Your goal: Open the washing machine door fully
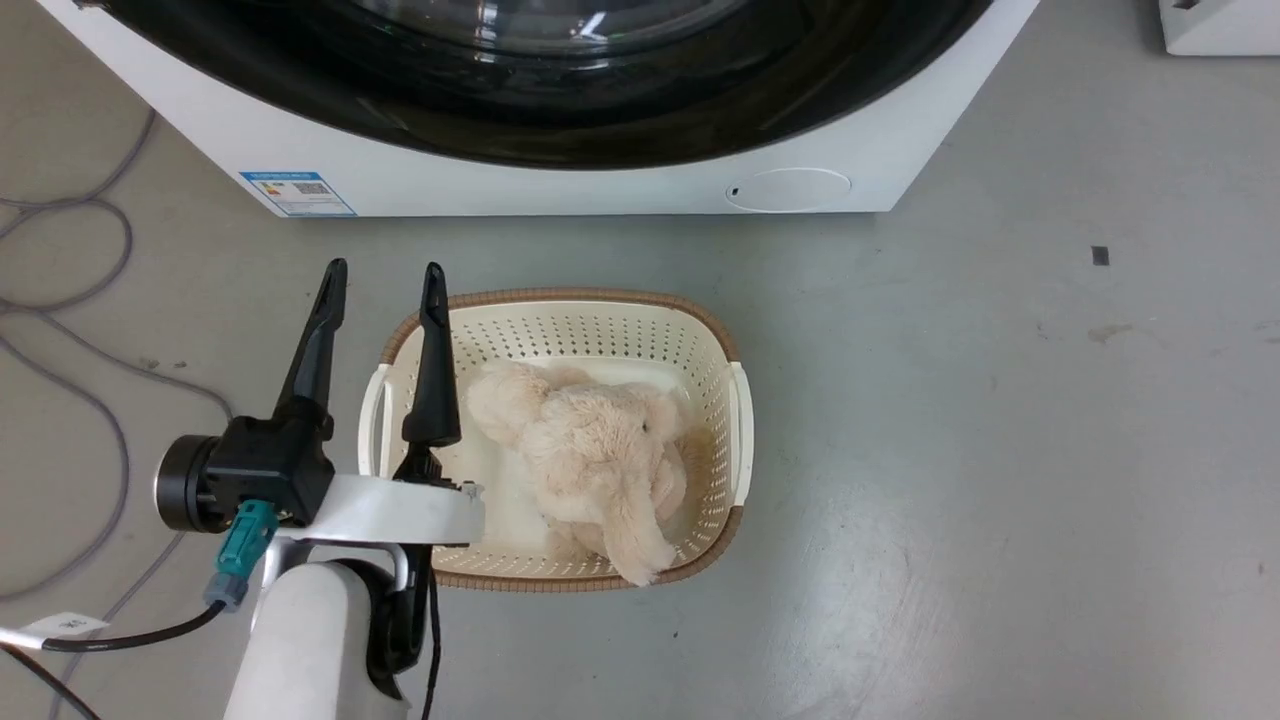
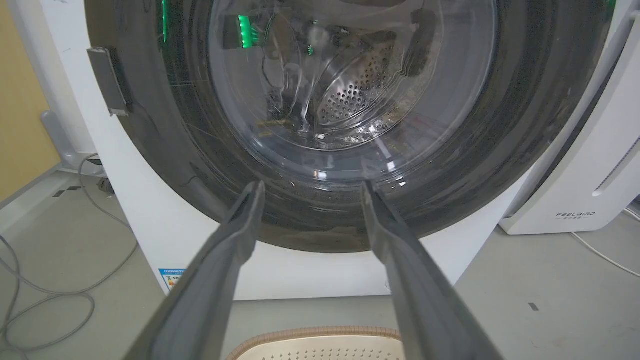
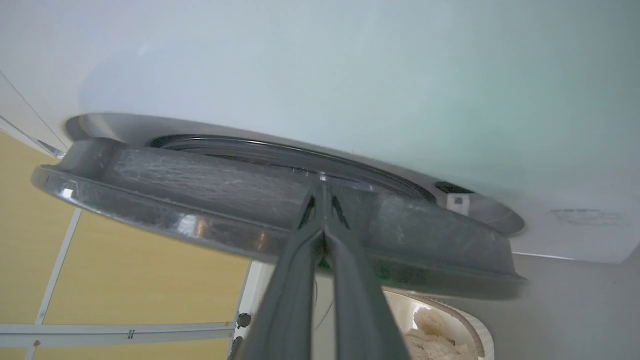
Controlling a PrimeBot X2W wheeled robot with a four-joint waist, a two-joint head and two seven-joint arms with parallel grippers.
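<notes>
The white washing machine [image 1: 560, 185] stands at the top of the head view, its glossy black door [image 1: 540, 110] spanning nearly its width. My left gripper [image 1: 385, 270] hangs open in front of it, above the basket's left end and touching nothing. In the left wrist view its fingertips frame the door [image 2: 500, 150] under the bulging glass window [image 2: 350, 75]. The right wrist view meets the door [image 3: 200, 200] edge-on, standing slightly off the white front. My right gripper [image 3: 323, 185] is shut, fingers pressed together, with the tips at the door's rim.
A cream basket [image 1: 735, 420] holding a beige plush toy [image 1: 590, 450] sits on the grey floor just before the washer. Grey cables [image 1: 60, 300] loop at the left. A white appliance lettered FEELBIRD [image 2: 590, 175] stands beside the washer.
</notes>
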